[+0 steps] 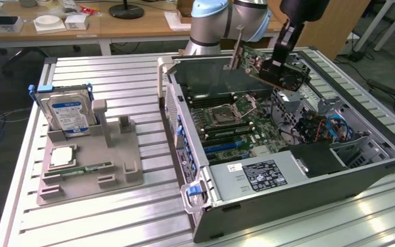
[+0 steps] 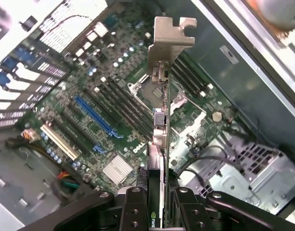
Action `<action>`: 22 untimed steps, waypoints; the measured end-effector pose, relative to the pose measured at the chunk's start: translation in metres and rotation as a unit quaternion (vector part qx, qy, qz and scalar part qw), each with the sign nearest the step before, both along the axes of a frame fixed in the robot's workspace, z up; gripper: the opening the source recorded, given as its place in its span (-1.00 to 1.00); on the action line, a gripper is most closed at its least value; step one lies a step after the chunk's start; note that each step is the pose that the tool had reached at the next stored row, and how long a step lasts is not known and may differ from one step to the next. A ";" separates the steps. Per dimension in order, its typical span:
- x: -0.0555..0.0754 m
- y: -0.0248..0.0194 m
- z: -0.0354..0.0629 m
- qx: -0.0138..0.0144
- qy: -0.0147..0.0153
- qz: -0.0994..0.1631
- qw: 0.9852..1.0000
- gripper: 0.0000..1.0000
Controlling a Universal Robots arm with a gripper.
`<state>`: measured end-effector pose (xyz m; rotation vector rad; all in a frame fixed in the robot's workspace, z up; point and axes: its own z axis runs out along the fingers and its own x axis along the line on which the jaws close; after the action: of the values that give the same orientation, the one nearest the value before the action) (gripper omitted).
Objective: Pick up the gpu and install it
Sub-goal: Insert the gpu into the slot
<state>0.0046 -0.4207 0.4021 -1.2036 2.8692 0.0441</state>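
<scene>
The jaws hold the gpu (image 1: 254,56) up over the open computer case (image 1: 307,190).
Exterior view: the jaws are partly closed and pinch the gpu, which tilts in the air above the case on the counter (image 1: 101,226). Wrist view: the gpu (image 2: 160,120) sticks straight out from the jaws, long side pointing at the motherboard (image 2: 89,86), silver bracket (image 2: 171,33) at the far end. The board says "DELL".

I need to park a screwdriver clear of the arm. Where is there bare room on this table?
Bare table slats lie at the exterior view's lower left by the grey fixture and lower right by the computer case. The strip between fixture and case is narrow. Crowded: inside the case, under the gripper holding the gpu.
</scene>
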 end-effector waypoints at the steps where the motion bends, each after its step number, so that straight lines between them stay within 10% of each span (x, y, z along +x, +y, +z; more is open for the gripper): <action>1: 0.000 0.0000 -0.0001 0.000 0.000 0.009 1.000 -0.48; 11: 0.000 0.0000 -0.0013 0.000 0.000 0.100 0.995 -0.48; 22: 0.000 -0.0001 -0.0039 0.000 -0.002 0.190 0.982 -0.48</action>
<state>0.0046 -0.4209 0.3982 -1.7292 2.5890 0.0491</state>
